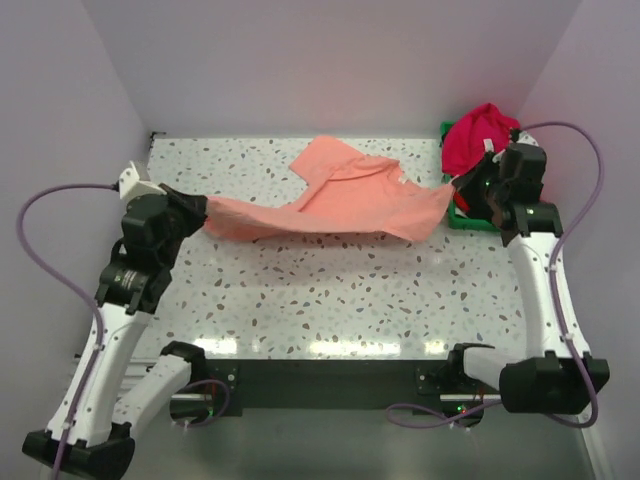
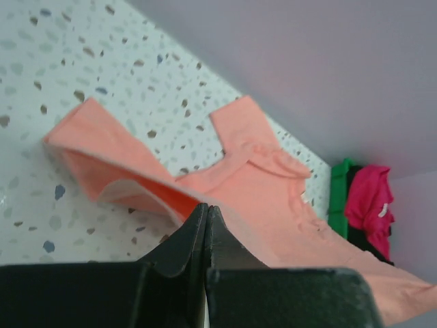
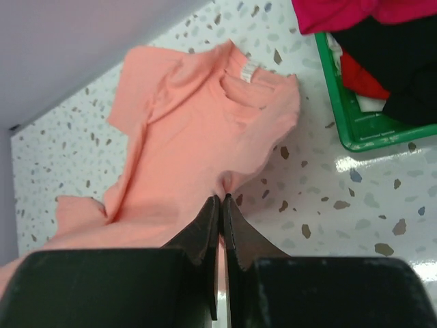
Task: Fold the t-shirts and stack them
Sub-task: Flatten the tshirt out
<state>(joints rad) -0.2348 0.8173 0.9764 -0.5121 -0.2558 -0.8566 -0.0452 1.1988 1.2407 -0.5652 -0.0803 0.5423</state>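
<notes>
Left gripper [image 2: 207, 207] and right gripper [image 3: 222, 198] each pinch an opposite edge of the salmon-pink t-shirt [image 1: 340, 195], stretched over the table [image 1: 300, 290] — best lowered evenly, taut, to lie flat.

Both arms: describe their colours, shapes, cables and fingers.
The left arm and right arm have white link shells, black joint housings and black bases. A purple cable loops alongside each. The left gripper and right gripper have matte black, wedge-shaped fingers.
</notes>
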